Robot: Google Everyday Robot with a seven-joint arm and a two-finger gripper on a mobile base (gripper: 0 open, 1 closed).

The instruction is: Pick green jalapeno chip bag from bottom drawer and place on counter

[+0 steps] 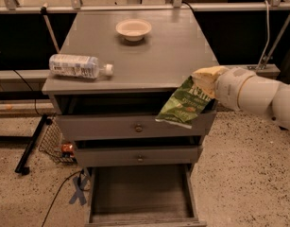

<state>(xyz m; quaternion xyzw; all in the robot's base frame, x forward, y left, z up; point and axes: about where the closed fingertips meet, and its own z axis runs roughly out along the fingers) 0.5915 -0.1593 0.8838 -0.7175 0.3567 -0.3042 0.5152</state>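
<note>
The green jalapeno chip bag (pixel 184 104) hangs in the air at the counter's front right corner, in front of the top drawer. My gripper (pixel 204 79) is shut on the bag's top end, at about the level of the counter's edge, with the white arm (pixel 253 93) reaching in from the right. The counter (pixel 154 51) is the grey top of the cabinet. The bottom drawer (pixel 140 193) is pulled open below, and its grey floor is bare.
A clear plastic water bottle (pixel 78 66) lies on its side at the counter's left front. A small cream bowl (pixel 133 29) stands at the counter's back middle. The two upper drawers (pixel 135 126) are slightly open. A wire basket (pixel 57 143) stands on the floor at the left.
</note>
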